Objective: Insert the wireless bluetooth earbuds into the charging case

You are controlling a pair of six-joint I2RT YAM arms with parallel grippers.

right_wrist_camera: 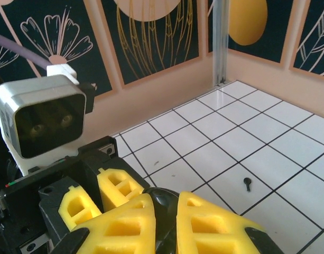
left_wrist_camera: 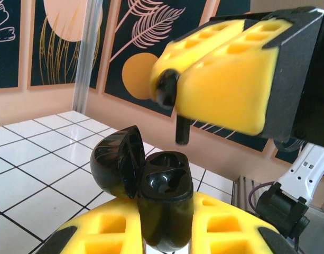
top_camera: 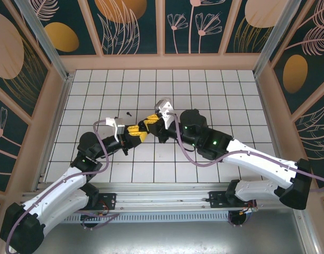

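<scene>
Insertion step, seemingly: charging case [left_wrist_camera: 163,203] is pinched open-lidded in the left gripper [left_wrist_camera: 164,230], black earbud [left_wrist_camera: 166,89] clamped stem-down in the right gripper [left_wrist_camera: 173,79] just above. Stem needs to be lined up over the case, then lowered in.

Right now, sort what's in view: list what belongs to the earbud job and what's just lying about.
Job: open charging case in the left gripper; black earbud pinched in the right gripper above it; loose black earbud on a tile.
Just there: tiled floor; patterned wall panels; metal corner post.
</scene>
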